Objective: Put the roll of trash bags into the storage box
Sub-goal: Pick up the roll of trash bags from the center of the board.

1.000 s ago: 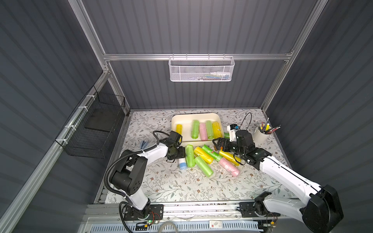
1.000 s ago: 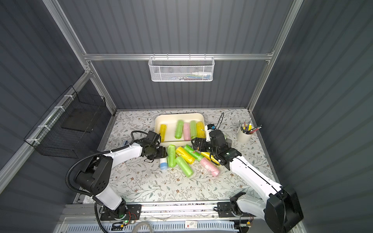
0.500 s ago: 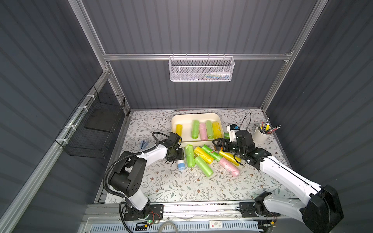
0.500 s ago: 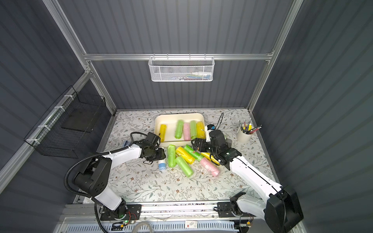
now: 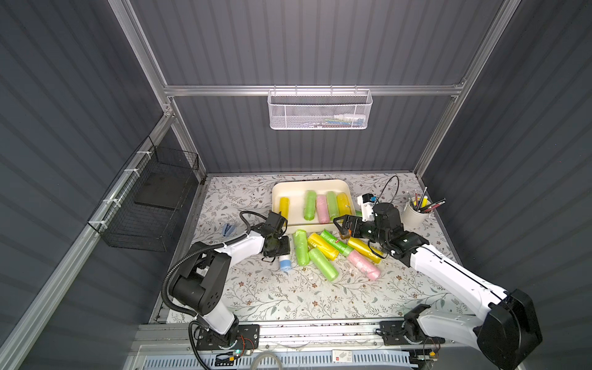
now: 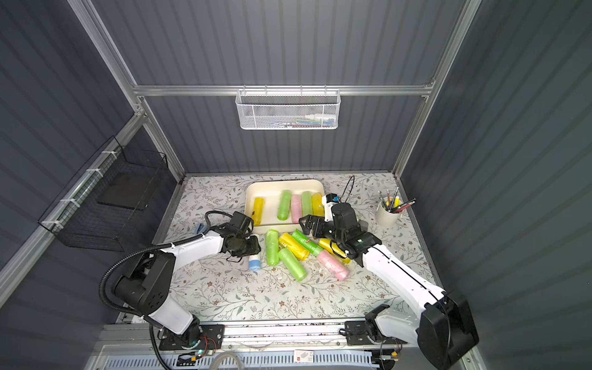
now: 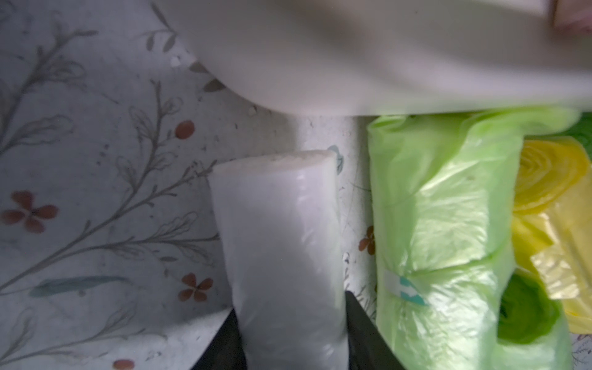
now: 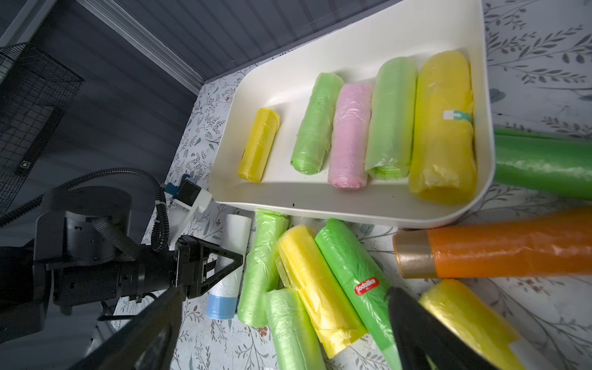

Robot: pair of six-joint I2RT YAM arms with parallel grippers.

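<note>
Our left gripper (image 7: 290, 323) pinches the seemingly light, squashy roll (image 7: 275, 224) mid-length, seven o'clock off the box (image 5: 307, 183); right gripper (image 8: 285, 293) gapes empty.

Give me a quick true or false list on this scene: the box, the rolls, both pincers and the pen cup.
1. The storage box holds five rolls. True.
2. The right pincer grips a pink roll. False: it stands open above the loose rolls on the table, holding nothing.
3. The left pincer has its fingers on both sides of the white roll. True.
4. The white roll lies inside the storage box. False: it lies on the table, outside the box's near wall.
5. The pen cup stands upright. True.
</note>
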